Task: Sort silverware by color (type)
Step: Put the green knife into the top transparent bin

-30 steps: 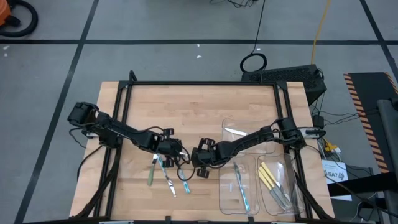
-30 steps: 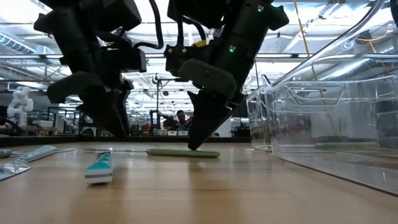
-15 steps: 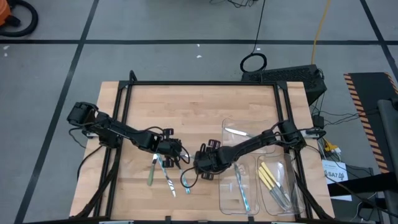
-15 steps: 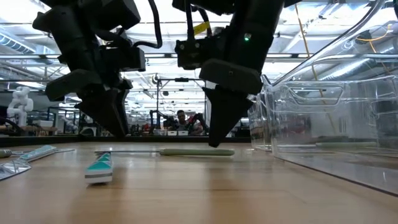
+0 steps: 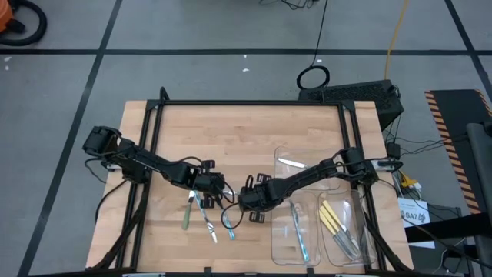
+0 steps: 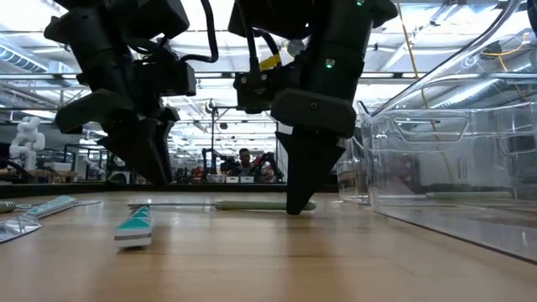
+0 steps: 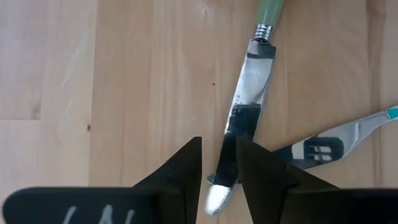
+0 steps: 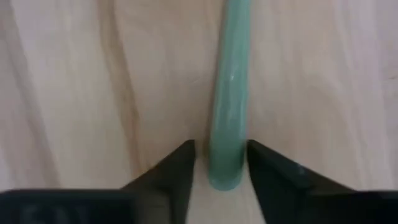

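A knife with a pale green handle (image 6: 264,205) lies flat on the wooden table between my two grippers. Its handle end (image 8: 227,155) lies between the fingers of my right gripper (image 8: 221,158), which is open; its fingertips (image 6: 298,205) reach down to the table. My left gripper (image 7: 219,155) is open and points steeply down. Its fingers stand on either side of the knife's blade (image 7: 245,106), close to the tip. A knife with a blue handle (image 7: 336,140) lies beside the blade. In the high view, my left gripper (image 5: 217,192) and my right gripper (image 5: 247,206) hide the knife. My left gripper straddles the blade near its tip (image 7: 224,168) from above; I cannot tell whether a finger touches it. My right gripper straddles the handle's free end (image 8: 225,174) from above, with the fingers across the handle. One finger (image 8: 264,168) stands right at the handle's side. I cannot tell whether it touches.
More silverware lies near the front edge: a green-handled piece (image 5: 187,217), a silver one (image 5: 209,227) and a blue-handled one (image 5: 229,227). Clear plastic trays (image 5: 307,250) stand at the right, holding blue-handled pieces (image 5: 298,231) and yellow-handled ones (image 5: 332,218).
My right gripper was shut with its tip on the green handle. It went toward the table's right edge, and the knife slid that way along the table. It then opened and came down at the handle's end. My left gripper kept still.
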`<state>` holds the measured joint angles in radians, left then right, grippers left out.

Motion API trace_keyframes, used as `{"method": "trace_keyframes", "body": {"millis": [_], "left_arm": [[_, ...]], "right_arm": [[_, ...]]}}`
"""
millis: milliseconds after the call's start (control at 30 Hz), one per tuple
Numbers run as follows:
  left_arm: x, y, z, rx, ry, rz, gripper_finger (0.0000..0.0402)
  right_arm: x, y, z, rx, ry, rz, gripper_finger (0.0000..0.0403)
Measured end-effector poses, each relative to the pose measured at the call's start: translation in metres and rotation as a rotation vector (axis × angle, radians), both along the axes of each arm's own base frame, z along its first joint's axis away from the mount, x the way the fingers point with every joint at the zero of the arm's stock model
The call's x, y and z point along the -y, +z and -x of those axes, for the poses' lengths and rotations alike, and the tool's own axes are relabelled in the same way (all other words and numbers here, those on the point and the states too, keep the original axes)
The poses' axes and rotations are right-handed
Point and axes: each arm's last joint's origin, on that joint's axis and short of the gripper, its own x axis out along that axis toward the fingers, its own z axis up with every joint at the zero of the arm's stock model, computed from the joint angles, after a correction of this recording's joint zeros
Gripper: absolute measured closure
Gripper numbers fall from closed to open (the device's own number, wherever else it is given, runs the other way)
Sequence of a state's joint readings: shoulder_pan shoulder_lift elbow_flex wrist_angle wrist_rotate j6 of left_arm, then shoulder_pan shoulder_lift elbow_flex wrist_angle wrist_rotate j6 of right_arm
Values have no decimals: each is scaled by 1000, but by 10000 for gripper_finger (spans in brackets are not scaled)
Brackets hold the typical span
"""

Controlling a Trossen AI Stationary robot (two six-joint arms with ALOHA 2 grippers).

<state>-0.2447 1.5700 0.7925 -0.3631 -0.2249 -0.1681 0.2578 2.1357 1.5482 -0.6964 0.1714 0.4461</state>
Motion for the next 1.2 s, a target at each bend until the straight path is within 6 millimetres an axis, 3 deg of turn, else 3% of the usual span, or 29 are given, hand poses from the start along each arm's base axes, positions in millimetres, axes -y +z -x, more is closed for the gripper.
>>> {"method": "trace_keyframes", "body": {"millis": [133, 233, 367, 900, 1033, 1200], "left_arm": [[0, 0, 0, -1, -2, -1, 293], [1, 0, 0, -4, -8, 9, 293], [4, 0, 1, -6, -19, 15, 293], [9, 3, 4, -7, -34, 35, 293], [11, 3, 5, -7, -50, 31, 293], [11, 3, 4, -4, -48, 33, 293]], "right_arm": [[0, 0, 0, -7, 18, -16, 345], [0, -1, 0, -10, 25, -12, 347], [1, 2, 0, -2, 30, -3, 401], [2, 6, 1, 9, 35, 23, 401], [-1, 8, 1, 35, 40, 59, 365], [-5, 11, 0, 54, 51, 117, 292]]}}
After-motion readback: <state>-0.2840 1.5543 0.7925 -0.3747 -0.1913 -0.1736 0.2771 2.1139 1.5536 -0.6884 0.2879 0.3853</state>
